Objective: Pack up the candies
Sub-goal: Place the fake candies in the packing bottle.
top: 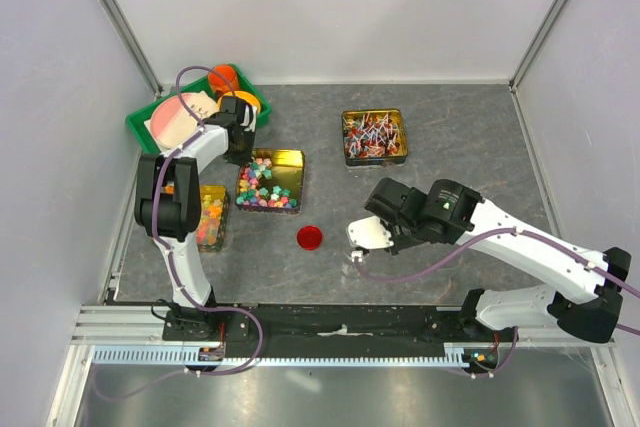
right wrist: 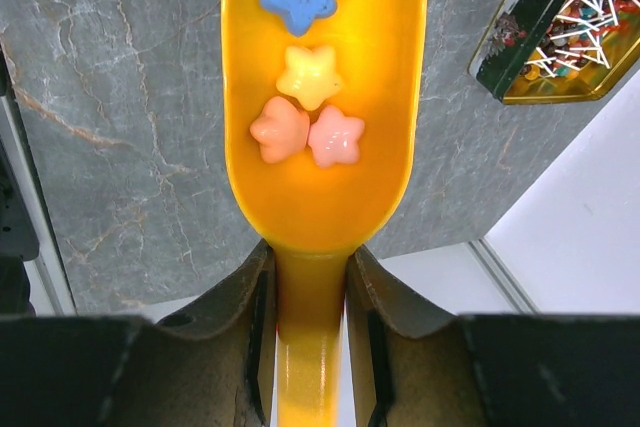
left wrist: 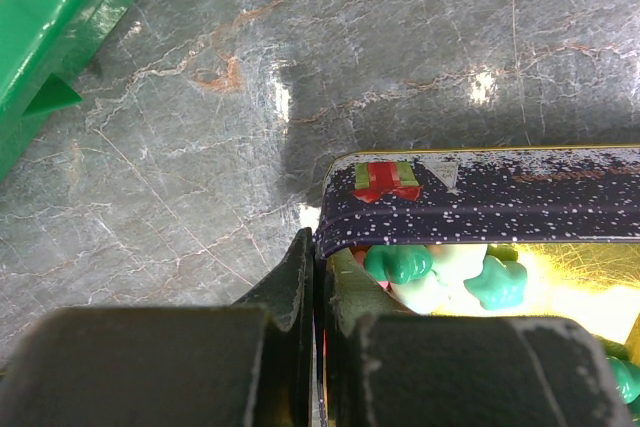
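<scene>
The candies (top: 262, 185) are small pastel star pieces lying in an open gold tin (top: 291, 159) left of centre. My left gripper (top: 240, 125) is shut on the tin's dark speckled wall (left wrist: 500, 197), one finger outside and one inside; green and white candies (left wrist: 405, 265) lie just beyond my fingertips (left wrist: 300, 267). My right gripper (top: 372, 233) is shut on the handle of a yellow scoop (right wrist: 320, 187), held over the table right of a small red cup (top: 310, 237). The scoop holds a blue, a yellow (right wrist: 312, 77) and two pink star candies.
A tin of white-stick lollipops (top: 375, 137) stands at the back centre, and shows in the right wrist view (right wrist: 560, 37). A tin of orange, yellow and pink candies is at the left. A green tray (top: 145, 132) with a pink plate and orange items sits at the back left.
</scene>
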Robot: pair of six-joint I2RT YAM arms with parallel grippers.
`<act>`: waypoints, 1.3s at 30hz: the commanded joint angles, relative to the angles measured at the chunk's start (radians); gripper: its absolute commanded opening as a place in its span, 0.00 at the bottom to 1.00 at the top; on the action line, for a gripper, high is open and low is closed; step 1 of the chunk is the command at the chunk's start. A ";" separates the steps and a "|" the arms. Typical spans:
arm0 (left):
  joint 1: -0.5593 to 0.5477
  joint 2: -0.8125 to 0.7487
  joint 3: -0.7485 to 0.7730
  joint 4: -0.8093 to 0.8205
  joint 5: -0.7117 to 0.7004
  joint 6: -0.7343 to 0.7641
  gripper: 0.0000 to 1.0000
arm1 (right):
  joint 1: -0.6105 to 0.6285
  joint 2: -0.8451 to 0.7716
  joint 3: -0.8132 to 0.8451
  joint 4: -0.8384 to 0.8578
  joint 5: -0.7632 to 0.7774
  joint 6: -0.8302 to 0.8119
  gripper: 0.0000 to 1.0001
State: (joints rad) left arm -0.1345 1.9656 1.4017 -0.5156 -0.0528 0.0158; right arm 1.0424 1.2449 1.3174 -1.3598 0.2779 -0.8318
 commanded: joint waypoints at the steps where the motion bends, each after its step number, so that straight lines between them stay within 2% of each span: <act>1: 0.007 0.001 0.046 0.015 -0.010 -0.019 0.02 | 0.018 -0.022 -0.012 -0.099 0.053 -0.003 0.00; 14: 0.007 0.004 0.049 0.015 -0.016 -0.017 0.01 | 0.076 -0.018 -0.015 -0.099 0.141 -0.001 0.00; 39: 0.010 0.003 0.054 0.014 -0.025 -0.017 0.02 | 0.105 -0.016 -0.001 -0.099 0.184 -0.006 0.00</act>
State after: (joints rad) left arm -0.1303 1.9705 1.4090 -0.5262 -0.0708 0.0154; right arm 1.1374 1.2442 1.3003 -1.3598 0.4271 -0.8349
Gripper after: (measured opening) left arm 0.043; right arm 0.350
